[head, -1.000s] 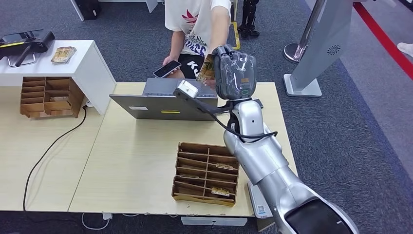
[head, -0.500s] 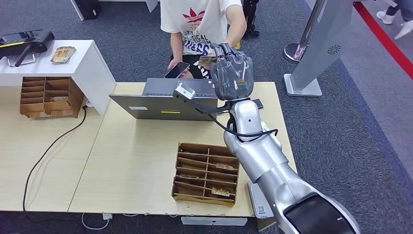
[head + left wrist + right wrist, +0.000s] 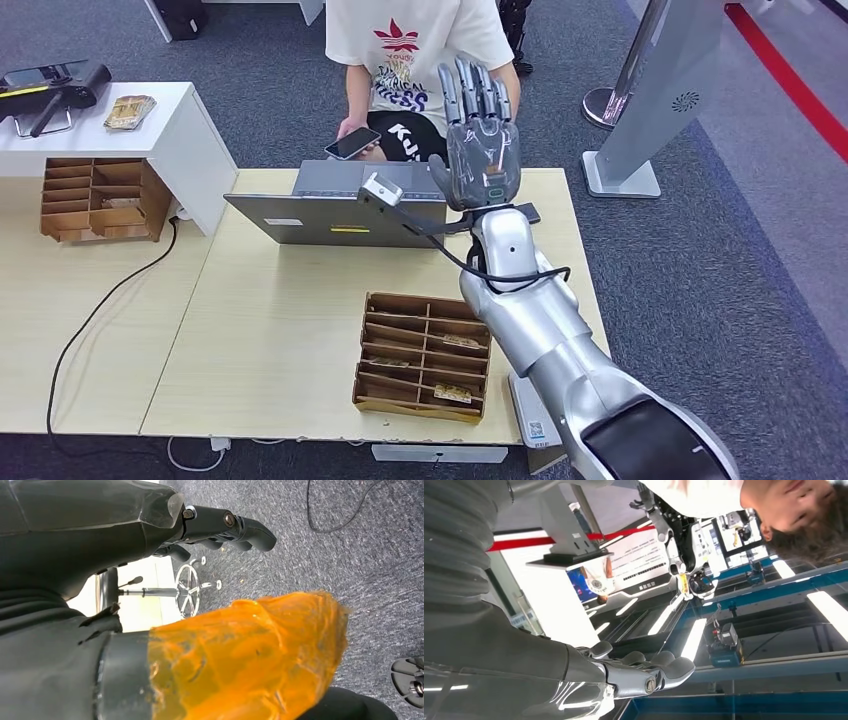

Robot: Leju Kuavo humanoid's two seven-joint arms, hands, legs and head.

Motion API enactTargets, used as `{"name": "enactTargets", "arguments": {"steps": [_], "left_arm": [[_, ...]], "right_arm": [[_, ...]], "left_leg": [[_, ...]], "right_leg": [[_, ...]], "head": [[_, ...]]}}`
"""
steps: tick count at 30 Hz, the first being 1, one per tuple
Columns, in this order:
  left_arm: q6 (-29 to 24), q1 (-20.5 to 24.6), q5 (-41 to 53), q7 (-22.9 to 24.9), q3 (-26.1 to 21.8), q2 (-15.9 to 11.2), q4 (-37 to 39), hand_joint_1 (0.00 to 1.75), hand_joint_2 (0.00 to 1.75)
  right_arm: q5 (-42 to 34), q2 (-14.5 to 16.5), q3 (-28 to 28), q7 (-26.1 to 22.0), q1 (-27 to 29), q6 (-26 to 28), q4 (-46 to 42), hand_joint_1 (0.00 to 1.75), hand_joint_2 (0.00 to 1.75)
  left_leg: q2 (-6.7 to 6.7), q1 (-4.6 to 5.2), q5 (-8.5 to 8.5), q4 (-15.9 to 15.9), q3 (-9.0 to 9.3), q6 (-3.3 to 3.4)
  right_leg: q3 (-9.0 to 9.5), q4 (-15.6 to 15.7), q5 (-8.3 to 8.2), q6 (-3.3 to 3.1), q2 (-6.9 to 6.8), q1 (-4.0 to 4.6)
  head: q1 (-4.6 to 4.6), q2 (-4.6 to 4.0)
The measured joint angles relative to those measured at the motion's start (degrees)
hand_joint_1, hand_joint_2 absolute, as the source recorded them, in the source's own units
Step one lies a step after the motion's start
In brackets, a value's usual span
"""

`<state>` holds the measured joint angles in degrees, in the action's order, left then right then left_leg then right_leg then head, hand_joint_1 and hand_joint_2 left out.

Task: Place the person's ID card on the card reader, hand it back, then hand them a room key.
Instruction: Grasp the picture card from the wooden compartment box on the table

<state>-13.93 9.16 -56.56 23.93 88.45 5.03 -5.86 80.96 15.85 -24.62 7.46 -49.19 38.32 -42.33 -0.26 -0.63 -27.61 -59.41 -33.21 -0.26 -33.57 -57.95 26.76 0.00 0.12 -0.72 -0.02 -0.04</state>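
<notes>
Nothing sits in your right hand [image 3: 478, 150], fingers spread wide before the person [image 3: 415, 50], and I can't spot any card, so withdrawing carelessly could clip the laptop [image 3: 335, 205].

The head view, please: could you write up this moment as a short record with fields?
Right hand: right hand raised over the far edge of the desk, fingers straight and apart, holding nothing
Left hand: left hand hangs over grey carpet, holding nothing
Person: person in a white shirt beyond the desk, holding a phone
Desk items: open laptop; cardboard card tray near the front edge
Side counter: stack of cards on the white counter
</notes>
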Motion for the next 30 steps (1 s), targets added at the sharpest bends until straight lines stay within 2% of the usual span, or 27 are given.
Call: {"name": "enactTargets", "arguments": {"steps": [9, 12, 16, 17, 21, 24, 30], "left_arm": [[-0.9, -0.4, -1.6, -0.5, 0.0, 0.0, 0.0, 0.0, 0.0], [-1.3, -0.7, -2.7, -0.6, 0.0, 0.0, 0.0, 0.0, 0.0], [-2.3, -1.0, -4.6, -0.6, 0.0, 0.0, 0.0, 0.0, 0.0], [-2.5, -1.0, -4.9, -0.6, 0.0, 0.0, 0.0, 0.0, 0.0], [-3.1, -1.1, -6.3, -0.4, -0.1, 0.0, 0.0, 0.0, 0.0], [-3.4, -1.2, -7.1, -0.3, -0.2, 0.0, 0.0, 0.0, 0.0], [-3.6, -1.2, -7.3, -0.2, -0.4, 0.0, 0.0, 0.0, 0.0]], "right_arm": [[-6.7, 0.0, 2.3, -7.0, 6.2, 0.0, -8.5, 0.0, 1.75], [-15.4, 0.4, 3.3, -10.1, 8.6, -0.2, -11.6, 0.0, 1.75], [-37.3, 1.2, 4.0, -13.4, 12.6, -2.0, -16.7, 0.0, 0.0], [-41.1, 1.2, 4.1, -14.0, 13.6, -2.4, -18.0, 0.0, 0.0], [-50.9, 1.0, 4.6, -16.4, 17.5, -3.0, -23.4, 0.0, 1.75], [-54.3, 0.7, 4.8, -17.0, 19.9, -3.7, -27.4, 0.0, 1.75], [-55.6, 0.1, 4.8, -17.1, 22.0, -4.0, -31.9, 0.0, 1.75]], "left_leg": [[0.0, 0.0, -0.01, 0.0, -0.01, 0.01], [0.0, 0.0, -0.01, 0.0, 0.0, 0.01], [-0.01, 0.0, -0.01, 0.0, -0.01, 0.01], [-0.01, 0.0, -0.01, 0.0, -0.01, 0.01], [-0.01, 0.0, -0.01, 0.0, -0.01, 0.01], [-0.01, 0.0, -0.02, 0.0, -0.01, 0.01], [0.0, 0.0, -0.02, 0.0, -0.01, 0.01]], "right_leg": [[0.0, 0.0, 0.0, 0.0, -0.01, 0.0], [0.0, 0.0, 0.0, 0.0, -0.01, 0.0], [0.0, 0.0, 0.0, 0.0, -0.02, 0.0], [0.0, 0.0, 0.0, 0.0, -0.02, 0.0], [-0.01, 0.0, 0.01, 0.01, -0.01, 0.0], [-0.02, 0.0, 0.01, 0.01, -0.01, 0.0], [-0.02, 0.0, 0.01, 0.01, 0.0, 0.0]], "head": [[0.0, 0.0], [0.0, 0.0], [0.0, 0.0], [0.0, 0.0], [0.0, 0.0], [0.0, 0.0], [0.0, 0.0]]}}
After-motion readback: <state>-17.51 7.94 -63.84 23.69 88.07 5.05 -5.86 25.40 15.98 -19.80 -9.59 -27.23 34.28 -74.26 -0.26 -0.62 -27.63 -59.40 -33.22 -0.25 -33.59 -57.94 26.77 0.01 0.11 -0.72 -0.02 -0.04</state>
